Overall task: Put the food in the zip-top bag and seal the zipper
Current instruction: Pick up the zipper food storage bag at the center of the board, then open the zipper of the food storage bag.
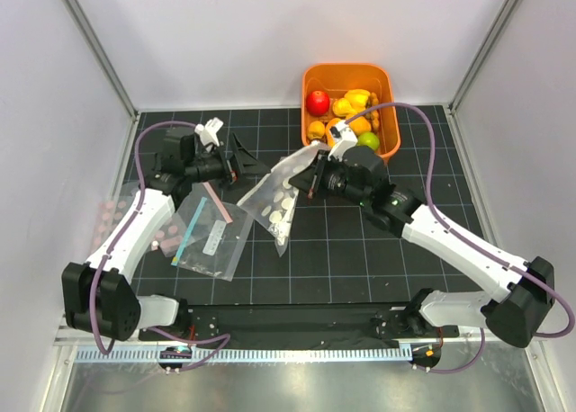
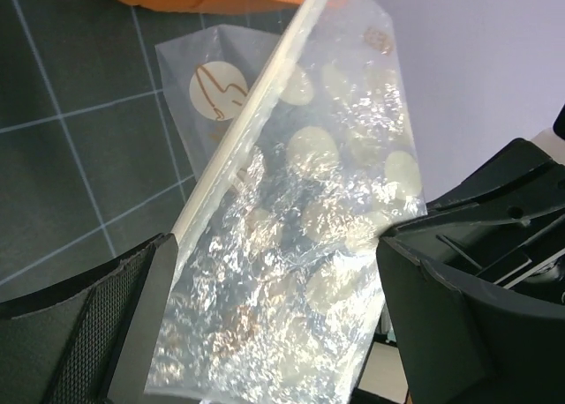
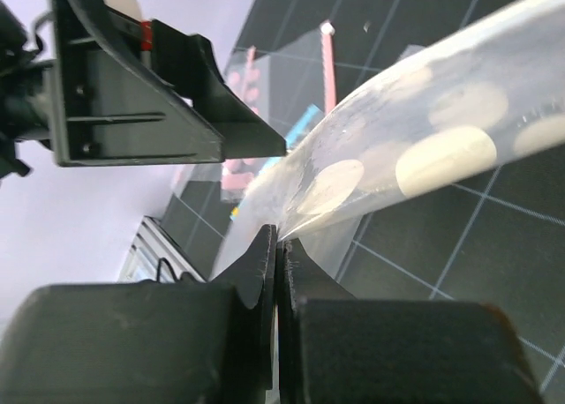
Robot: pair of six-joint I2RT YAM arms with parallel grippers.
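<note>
The dotted zip-top bag hangs lifted over the mat's middle. My right gripper is shut on its edge; in the right wrist view the closed tips pinch the plastic. My left gripper is open, and the bag lies between its wide-apart fingers. The pale zipper strip runs along the bag's edge. The food sits in the orange basket: red apple, yellow pepper, mangoes, lime. I see no purple piece.
A clear bag with a teal strip and white label lies flat at left, another bag's pink zipper strip on it. A pink-dotted bag lies by the left wall. White walls close in the sides and back.
</note>
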